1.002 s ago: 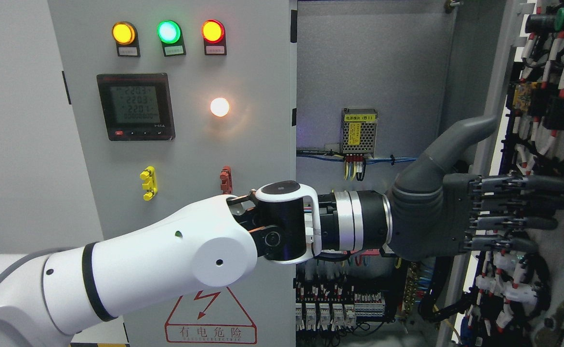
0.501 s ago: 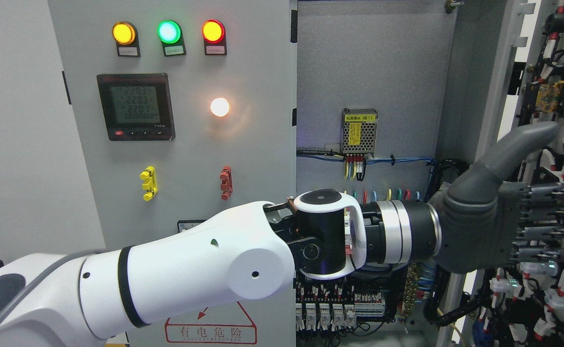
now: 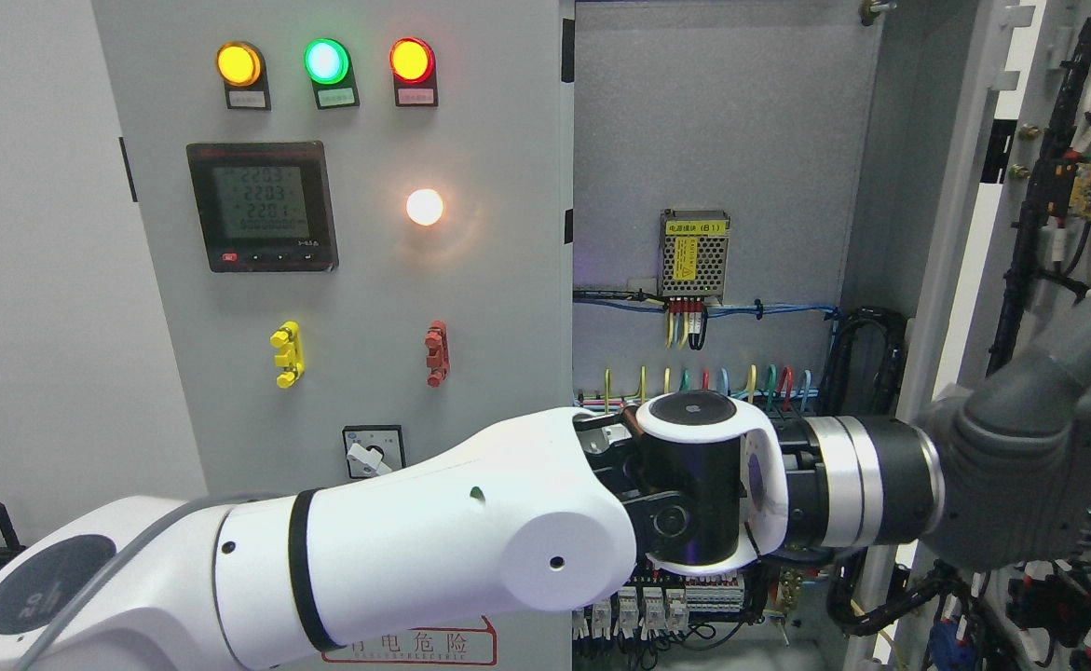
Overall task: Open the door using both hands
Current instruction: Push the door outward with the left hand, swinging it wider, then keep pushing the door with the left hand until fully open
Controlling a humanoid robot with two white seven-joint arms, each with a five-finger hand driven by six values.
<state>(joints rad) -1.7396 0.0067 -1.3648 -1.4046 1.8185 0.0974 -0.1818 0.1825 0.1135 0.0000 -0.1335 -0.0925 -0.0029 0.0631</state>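
Grey cabinet (image 3: 713, 140), left hand (image 3: 1034, 466) — against open door (image 3: 1048, 233)

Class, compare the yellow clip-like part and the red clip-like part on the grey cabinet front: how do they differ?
Colour: the yellow clip-like part is bright yellow, the red clip-like part is dull red. Position: the yellow one sits left, below the black digital meter; the red one sits right, below the glowing white lamp. Both are small, upright and at about the same height.

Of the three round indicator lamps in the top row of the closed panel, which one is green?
The middle lamp is green; the left lamp is amber and the right lamp is red.
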